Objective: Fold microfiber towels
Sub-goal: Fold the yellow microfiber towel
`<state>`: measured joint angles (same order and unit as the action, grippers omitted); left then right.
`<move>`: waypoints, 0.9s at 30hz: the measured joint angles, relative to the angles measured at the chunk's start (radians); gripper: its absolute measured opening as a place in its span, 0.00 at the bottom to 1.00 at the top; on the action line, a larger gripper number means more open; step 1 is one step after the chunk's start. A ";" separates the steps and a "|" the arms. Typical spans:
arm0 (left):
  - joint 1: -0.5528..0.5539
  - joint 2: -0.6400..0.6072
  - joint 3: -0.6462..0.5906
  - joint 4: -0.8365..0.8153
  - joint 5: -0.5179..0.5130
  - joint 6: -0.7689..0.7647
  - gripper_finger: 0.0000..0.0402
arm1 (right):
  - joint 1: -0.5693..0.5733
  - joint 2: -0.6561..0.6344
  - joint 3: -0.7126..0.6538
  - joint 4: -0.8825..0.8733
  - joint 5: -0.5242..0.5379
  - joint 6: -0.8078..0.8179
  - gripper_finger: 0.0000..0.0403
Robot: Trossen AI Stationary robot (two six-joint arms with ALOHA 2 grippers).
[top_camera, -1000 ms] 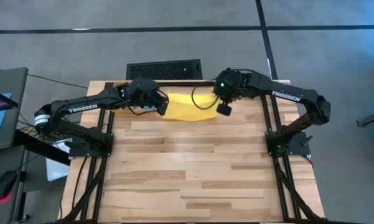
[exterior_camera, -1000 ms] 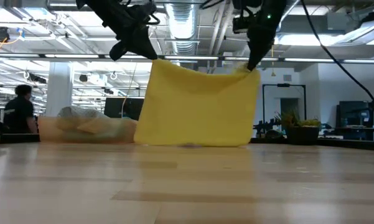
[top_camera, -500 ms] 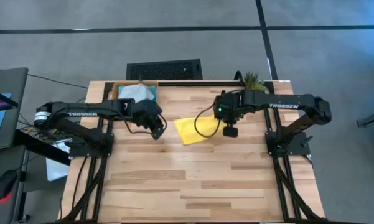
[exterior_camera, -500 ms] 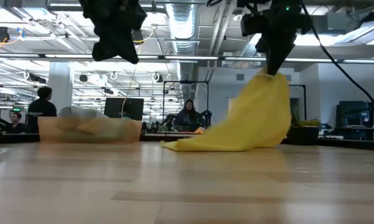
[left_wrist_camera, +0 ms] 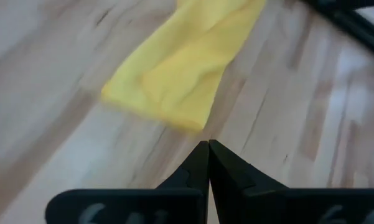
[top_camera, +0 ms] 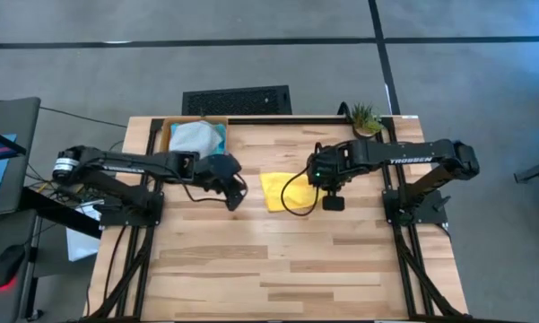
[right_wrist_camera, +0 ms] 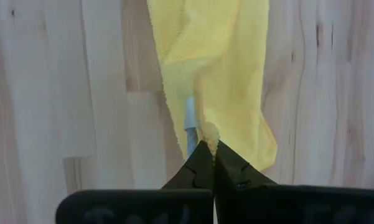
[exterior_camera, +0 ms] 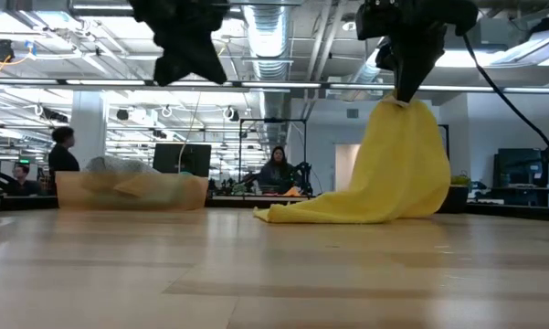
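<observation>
Yellow towel (exterior_camera: 384, 174): soft, crumpled, one corner lifted, remainder trailing on the table (top_camera: 296, 260) mid-rear. Right gripper (right_wrist_camera: 207, 148) clenched on that corner, directly above. Left gripper (left_wrist_camera: 208, 147) closed, empty, beside the cloth.

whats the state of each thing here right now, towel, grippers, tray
yellow towel: hanging by one pinched corner, lower part bunched on the table
right gripper: shut on the towel's corner, raised above the table
left gripper: shut, empty, raised beside the towel
orange tray: at the table's far left corner, holding crumpled cloths
</observation>
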<state>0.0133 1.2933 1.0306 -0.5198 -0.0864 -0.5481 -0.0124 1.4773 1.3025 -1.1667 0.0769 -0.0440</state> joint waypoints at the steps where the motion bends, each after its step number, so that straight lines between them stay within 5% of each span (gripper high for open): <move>1: 0.000 0.009 -0.001 0.013 0.003 0.028 0.00 | 0.000 0.000 0.000 0.000 0.000 0.001 0.02; 15: 0.092 0.285 0.011 0.279 0.132 0.157 0.29 | 0.006 0.000 0.001 0.001 0.000 -0.015 0.02; 21: 0.185 0.429 0.058 0.354 0.341 0.353 0.31 | 0.006 0.000 0.001 0.001 0.000 -0.017 0.02; 27: 0.290 0.543 0.086 0.366 0.412 0.236 0.29 | 0.006 0.000 0.001 0.008 0.000 -0.018 0.02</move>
<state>0.3037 1.8367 1.1168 -0.1541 0.3255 -0.3126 -0.0067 1.4773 1.3037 -1.1592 0.0769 -0.0622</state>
